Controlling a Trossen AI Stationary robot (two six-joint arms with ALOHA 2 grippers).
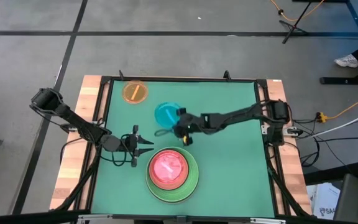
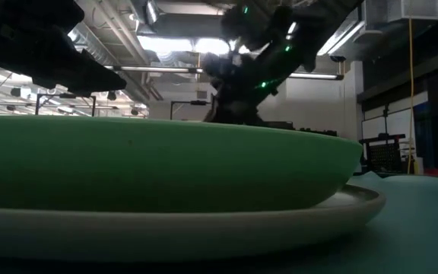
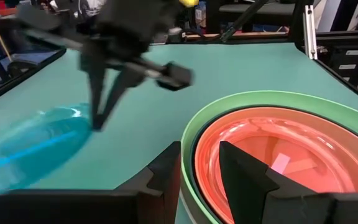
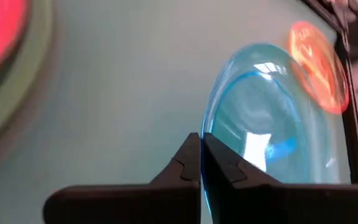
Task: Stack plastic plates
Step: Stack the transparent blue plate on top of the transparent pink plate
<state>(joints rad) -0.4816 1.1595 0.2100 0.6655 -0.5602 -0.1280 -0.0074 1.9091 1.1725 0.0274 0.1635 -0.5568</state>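
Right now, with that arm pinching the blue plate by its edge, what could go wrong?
The right gripper holds the cyan plate only by a thin bit of rim, so it might tilt or slip out when carried. The left gripper waits with fingers open right beside the stack, where the arms could bump. The orange plate lies farther back, out of the cyan one's way to the stack.
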